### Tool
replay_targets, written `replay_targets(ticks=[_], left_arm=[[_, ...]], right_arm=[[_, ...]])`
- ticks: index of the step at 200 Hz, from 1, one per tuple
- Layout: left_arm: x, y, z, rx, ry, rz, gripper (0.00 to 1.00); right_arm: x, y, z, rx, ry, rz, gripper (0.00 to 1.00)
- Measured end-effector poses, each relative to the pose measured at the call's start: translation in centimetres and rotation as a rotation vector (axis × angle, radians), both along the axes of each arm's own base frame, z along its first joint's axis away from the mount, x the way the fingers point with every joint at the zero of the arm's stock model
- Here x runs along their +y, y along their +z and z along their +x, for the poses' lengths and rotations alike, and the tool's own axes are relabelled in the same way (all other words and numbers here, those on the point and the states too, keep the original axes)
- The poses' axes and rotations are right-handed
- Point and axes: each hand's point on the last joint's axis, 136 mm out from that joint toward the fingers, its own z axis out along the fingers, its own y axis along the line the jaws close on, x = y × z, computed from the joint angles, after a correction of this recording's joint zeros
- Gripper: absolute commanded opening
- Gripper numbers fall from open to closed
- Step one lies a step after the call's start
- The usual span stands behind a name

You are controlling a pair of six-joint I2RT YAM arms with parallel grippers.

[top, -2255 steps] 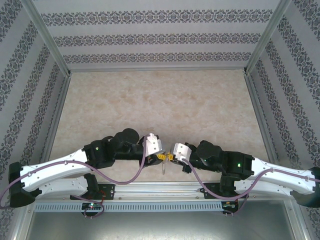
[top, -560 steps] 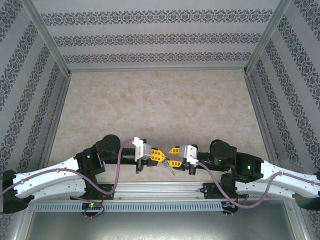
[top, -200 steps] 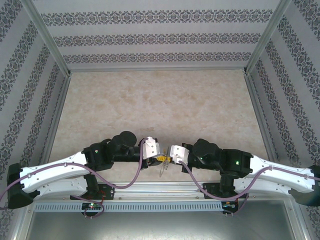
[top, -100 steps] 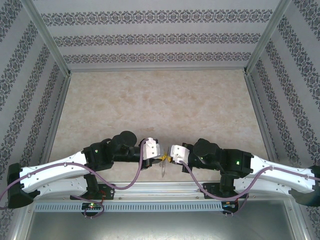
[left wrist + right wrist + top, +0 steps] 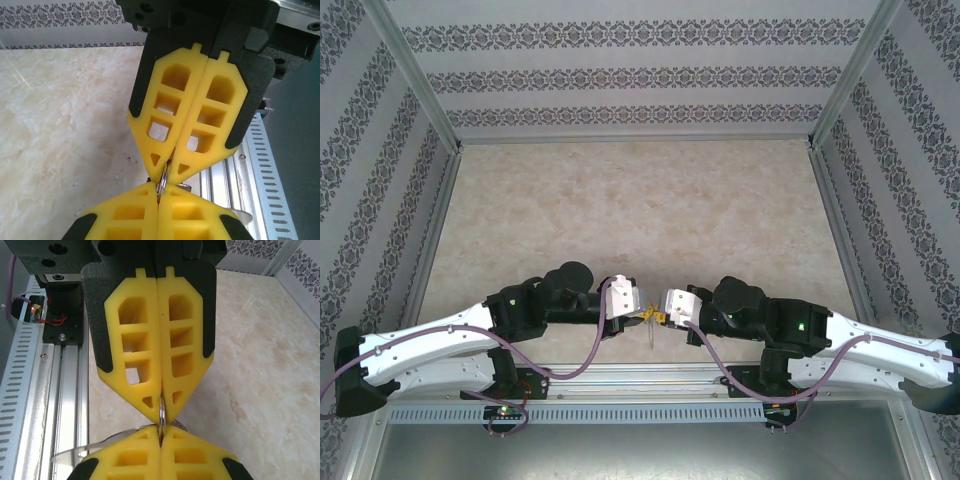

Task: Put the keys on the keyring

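Top external: the black-and-white left gripper with yellow fingers [image 5: 642, 312] and the matching right gripper [image 5: 658, 316] are meeting tip to tip just above the grooved aluminium rail [image 5: 640, 378]. The thin grey metal keyring [image 5: 648, 337] is dangling from the junction toward the rail. Risk: if either arm pulls sideways, the wire is likely twisting out of one grip and dropping onto the rail or the glossy beige marbled table [image 5: 640, 200]. The small dark-headed key is too small to make out here.

Left wrist: the left gripper [image 5: 169, 167] is clenched, its ribbed plastic wedge fingers pressing flat together. The right gripper [image 5: 158, 192] is clenched likewise, coming in from below. Both are pinching the keyring [image 5: 161, 181], edge-on, left of the rail [image 5: 227, 185]. A silvery bit [image 5: 186, 187] is peeking out beside the tips; cannot tell if it is the key. Risk: smooth hard wire between hard plastic tips is probably sliding easily.

Right wrist: the right gripper [image 5: 160, 407] and left gripper [image 5: 160, 437] are both closed on the keyring [image 5: 161, 418], right of the rail [image 5: 65, 390]. The loop is curving away toward the rail. Risk: squeezing tip against tip may be trapping the ring shut, leaving no gap for threading a key.
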Motion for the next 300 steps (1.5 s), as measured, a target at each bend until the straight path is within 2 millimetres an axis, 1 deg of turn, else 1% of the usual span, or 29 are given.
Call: replay_targets(ticks=[4, 22, 29, 60, 109, 122, 142, 174, 213, 229, 277, 300], left_arm=[[0.0, 0.0, 0.0, 0.0, 0.0, 0.0, 0.0], [0.1, 0.0, -0.1, 0.0, -0.001, -0.002, 0.0], [0.2, 0.0, -0.1, -0.001, -0.001, -0.005, 0.0], [0.5, 0.5, -0.5, -0.001, -0.011, -0.041, 0.0], [0.5, 2.3, -1.2, -0.001, -0.033, -0.135, 0.0], [0.4, 2.6, -1.3, 0.004, -0.038, -0.148, 0.0], [0.3, 2.9, -1.5, 0.007, -0.048, -0.162, 0.0], [0.2, 2.8, -1.5, 0.013, -0.052, -0.171, 0.0], [0.0, 2.7, -1.6, 0.027, -0.058, -0.186, 0.0], [0.0, 2.6, -1.7, 0.034, -0.062, -0.193, 0.0], [-0.3, 2.7, -2.0, 0.054, -0.074, -0.225, 0.0], [-0.4, 3.0, -2.1, 0.061, -0.082, -0.242, 0.0]], right_arm=[[0.0, 0.0, 0.0, 0.0, 0.0, 0.0, 0.0], [0.1, 0.0, 0.0, 0.001, -0.001, 0.002, 0.12], [0.1, 0.0, 0.0, 0.002, -0.001, 0.004, 0.14], [0.4, 0.6, 0.0, 0.001, 0.002, 0.028, 0.17], [0.1, 1.8, -0.4, -0.006, 0.016, 0.093, 0.19], [0.0, 1.9, -0.5, -0.007, 0.019, 0.1, 0.19], [0.1, 2.0, -0.6, -0.005, 0.025, 0.104, 0.12], [0.1, 1.7, -0.8, 0.0, 0.033, 0.098, 0.08], [0.1, 1.5, -0.9, 0.002, 0.036, 0.092, 0.09], [0.0, 1.4, -0.9, 0.004, 0.037, 0.087, 0.04], [-0.2, 1.5, -1.1, 0.007, 0.045, 0.09, 0.06], [-0.3, 1.7, -1.3, 0.006, 0.051, 0.103, 0.1]])
